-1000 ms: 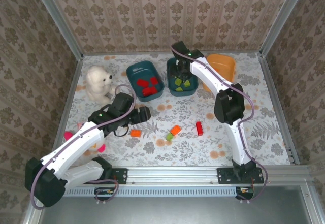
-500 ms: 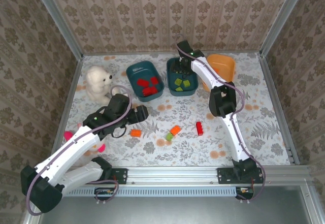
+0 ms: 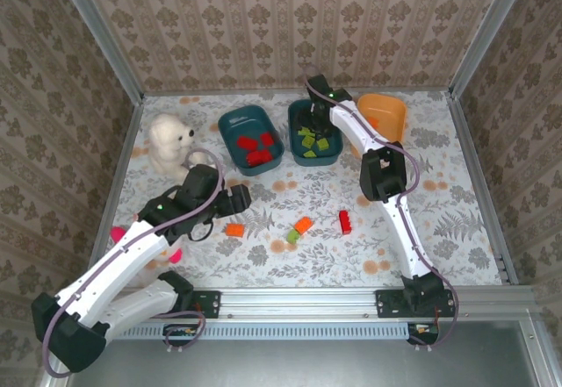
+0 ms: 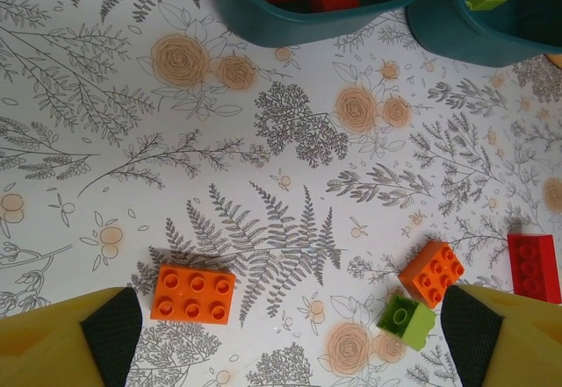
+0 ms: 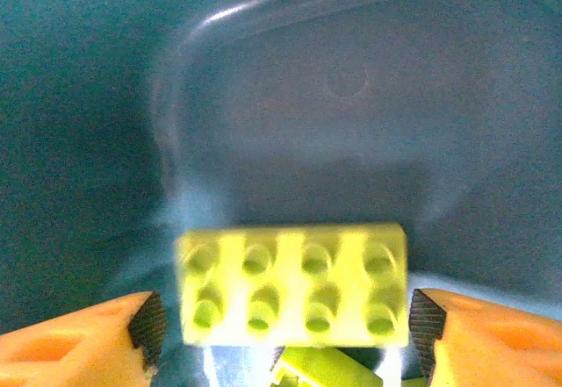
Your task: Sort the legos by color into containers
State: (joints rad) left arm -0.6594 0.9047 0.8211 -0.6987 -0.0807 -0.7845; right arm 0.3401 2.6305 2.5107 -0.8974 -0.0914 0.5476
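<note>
Top view: right claw [image 3: 309, 124] low in green bin [image 3: 316, 162], upper centre. Step in hand: dropping green brick. Left claw [image 3: 239, 198] wide, left of centre, above orange brick [image 3: 234, 228].

Left wrist: claw empty. Orange brick sits lower left, beside one pad [image 4: 110, 334], not centred. Next move calls for sideways shift, then descent to straddle it.

Right wrist: green brick [image 5: 294, 295] between pads over bin floor, blurred. Jaws parted, seemingly just off it, so probably let go. Arm hides this from above.
</note>
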